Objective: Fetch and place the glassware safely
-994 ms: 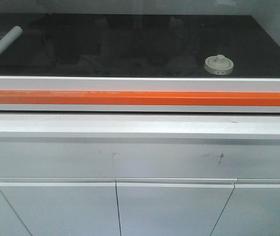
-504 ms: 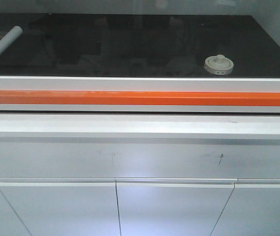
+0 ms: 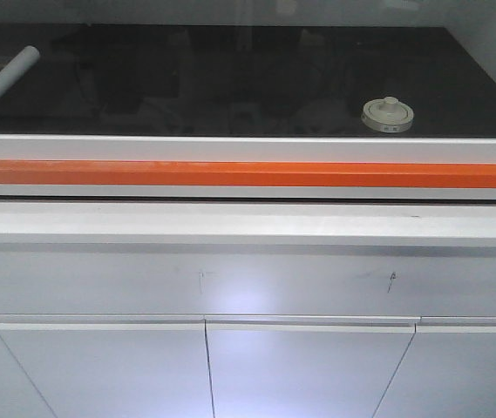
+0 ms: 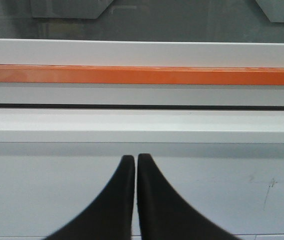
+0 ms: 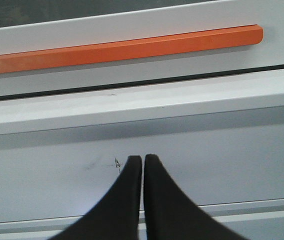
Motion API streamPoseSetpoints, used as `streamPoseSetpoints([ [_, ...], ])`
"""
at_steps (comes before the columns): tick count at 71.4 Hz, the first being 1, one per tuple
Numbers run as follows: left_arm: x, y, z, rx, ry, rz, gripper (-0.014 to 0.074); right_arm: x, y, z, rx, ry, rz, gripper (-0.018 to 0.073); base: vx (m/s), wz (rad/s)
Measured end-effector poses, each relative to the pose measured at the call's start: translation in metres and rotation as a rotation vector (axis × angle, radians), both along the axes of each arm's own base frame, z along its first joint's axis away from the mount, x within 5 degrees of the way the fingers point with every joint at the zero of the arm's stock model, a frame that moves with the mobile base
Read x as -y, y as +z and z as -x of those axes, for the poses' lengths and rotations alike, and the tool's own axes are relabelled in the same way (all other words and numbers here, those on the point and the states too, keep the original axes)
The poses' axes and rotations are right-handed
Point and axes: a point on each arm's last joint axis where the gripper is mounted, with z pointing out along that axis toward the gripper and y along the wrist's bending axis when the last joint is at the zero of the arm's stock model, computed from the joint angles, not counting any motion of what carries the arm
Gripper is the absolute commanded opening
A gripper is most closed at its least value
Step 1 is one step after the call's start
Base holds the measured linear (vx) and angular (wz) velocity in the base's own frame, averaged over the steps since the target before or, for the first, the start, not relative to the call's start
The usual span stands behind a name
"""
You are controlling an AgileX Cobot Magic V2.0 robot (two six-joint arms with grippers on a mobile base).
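A squat round cream-white piece with a small knob stands on the black worktop (image 3: 230, 78), behind a glass pane, at the right near the front edge. It shows in the front view only. My left gripper (image 4: 135, 159) is shut and empty, pointing at the white cabinet front below the orange bar (image 4: 142, 75). My right gripper (image 5: 142, 160) is shut and empty too, facing the white panel below the orange bar (image 5: 122, 49). Neither gripper shows in the front view.
A grey tube (image 3: 2, 83) lies at the worktop's far left. A white frame with the orange bar (image 3: 248, 173) runs across in front of the worktop. A white ledge (image 3: 248, 222) juts out below it, above white cabinet doors (image 3: 309, 370).
The faint reflections in the dark pane shift a little, and a bright glow now shows on the white panel and doors below. The round piece and the tube stay where they were.
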Motion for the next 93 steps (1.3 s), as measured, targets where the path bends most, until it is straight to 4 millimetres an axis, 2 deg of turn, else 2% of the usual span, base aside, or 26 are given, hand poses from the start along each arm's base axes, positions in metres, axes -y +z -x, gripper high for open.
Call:
streamPoseSetpoints([
  [27, 0.001, 0.003, 0.0, 0.037, -0.009, 0.0, -0.0007, -0.001, 0.006, -0.001, 0.064, 0.018, 0.024, -0.0003, 0.0, 0.0],
  [38, 0.003, 0.013, 0.0, 0.141, -0.035, 0.001, -0.0007, -0.003, 0.01, -0.001, 0.11, 0.032, 0.024, -0.0003, 0.0, 0.0],
  [48, 0.007, 0.027, 0.003, 0.301, -0.074, 0.003, -0.0007, -0.006, 0.02, -0.001, 0.222, 0.066, 0.026, -0.0003, 0.0, 0.0],
  [55, 0.007, 0.036, 0.005, 0.352, -0.082, 0.003, -0.0007, -0.006, 0.028, 0.001, 0.253, 0.07, 0.034, -0.0003, 0.0, 0.0],
  [59, 0.007, 0.05, 0.009, 0.388, -0.08, 0.002, -0.0007, -0.006, 0.043, 0.003, 0.297, 0.069, 0.057, -0.0003, 0.0, 0.0],
  [63, 0.007, 0.072, 0.014, 0.442, -0.079, 0.007, -0.0007, -0.006, 0.063, 0.008, 0.356, 0.067, 0.079, -0.0003, 0.0, 0.0],
  [73, 0.006, 0.135, 0.021, 0.524, -0.075, 0.023, -0.0007, -0.006, 0.13, 0.018, 0.496, 0.063, 0.099, -0.0003, 0.0, 0.0],
  [77, 0.005, 0.16, 0.02, 0.532, -0.07, 0.023, -0.0007, -0.007, 0.151, 0.015, 0.51, 0.064, 0.1, -0.0003, 0.0, 0.0],
  [84, 0.004, 0.198, 0.007, 0.497, -0.054, 0.025, -0.0007, -0.007, 0.191, 0.005, 0.531, 0.064, 0.1, -0.0003, 0.0, 0.0],
  [87, 0.004, 0.211, -0.001, 0.475, -0.049, 0.025, -0.0007, -0.007, 0.202, -0.003, 0.522, 0.065, 0.1, -0.0003, 0.0, 0.0],
  [93, 0.004, 0.226, -0.022, 0.401, -0.036, 0.026, -0.0007, -0.008, 0.22, -0.02, 0.504, 0.067, 0.1, -0.0003, 0.0, 0.0],
])
